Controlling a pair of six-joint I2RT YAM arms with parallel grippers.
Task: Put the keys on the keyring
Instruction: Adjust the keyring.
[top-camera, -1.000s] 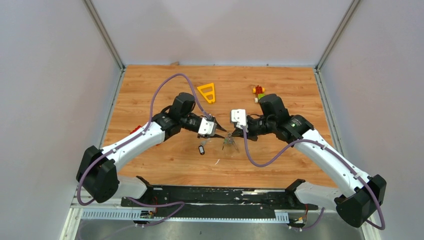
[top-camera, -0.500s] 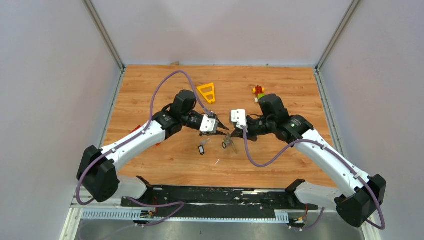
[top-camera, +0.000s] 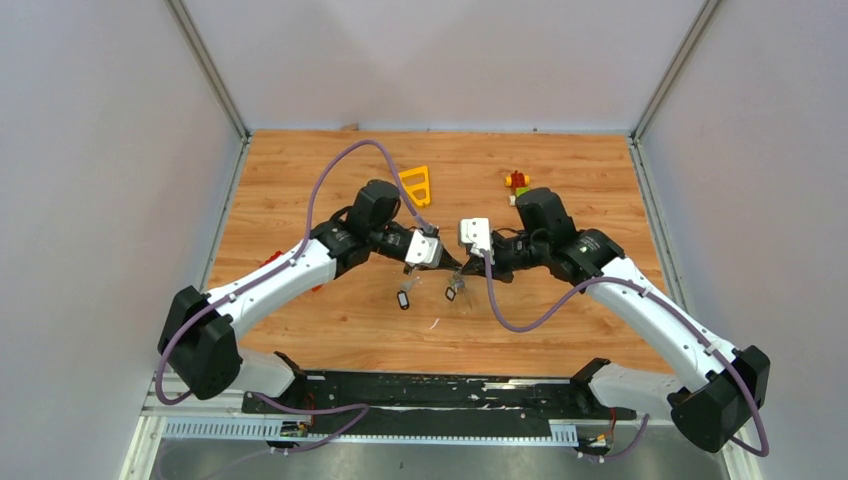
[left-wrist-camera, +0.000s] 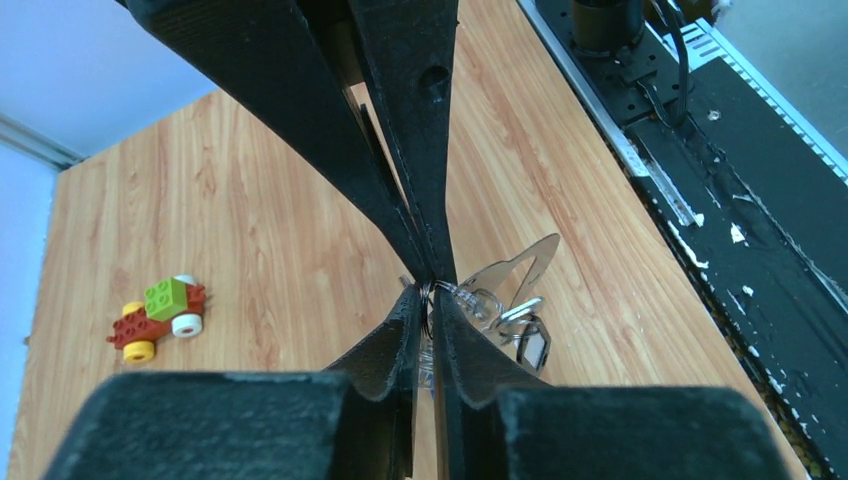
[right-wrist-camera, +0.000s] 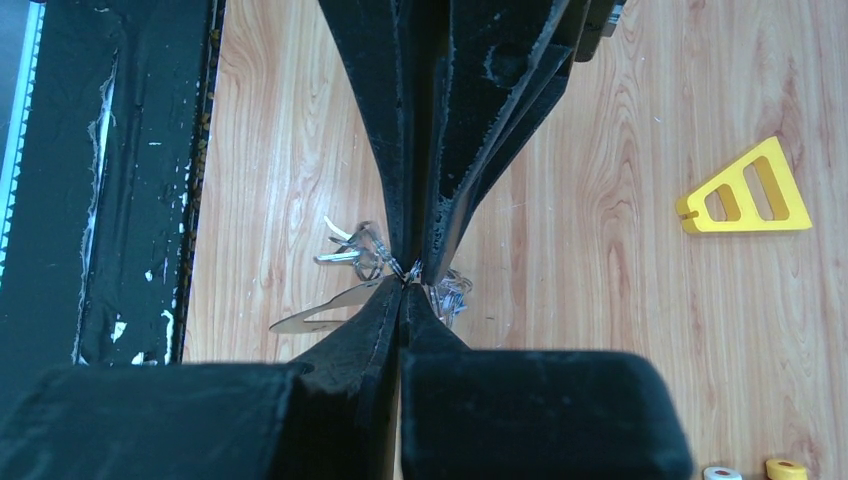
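Observation:
The keyring (left-wrist-camera: 500, 272), a flat silver loop, hangs just above the wooden table with keys (left-wrist-camera: 532, 348) dangling from it, one with a black tag. My right gripper (right-wrist-camera: 405, 284) is shut on the keyring's (right-wrist-camera: 320, 314) end, and more keys (right-wrist-camera: 350, 250) show beyond its tips. Tip to tip with it, my left gripper (left-wrist-camera: 430, 293) pinches a thin wire ring of the bundle, jaws almost together. From above, the left gripper (top-camera: 452, 266) and right gripper (top-camera: 466, 268) meet over the hanging keys (top-camera: 455, 290). One black-tagged key (top-camera: 403, 299) lies loose on the table.
A yellow plastic triangle frame (top-camera: 415, 185) lies behind the left arm. A red-green-yellow toy block figure (top-camera: 516, 183) sits behind the right arm. The black base rail (top-camera: 440, 390) runs along the near edge. Grey walls enclose the table.
My left gripper moved right to meet the right gripper's tips and its jaws narrowed onto the wire ring. The right gripper stayed shut, and the key bundle kept about the same height.

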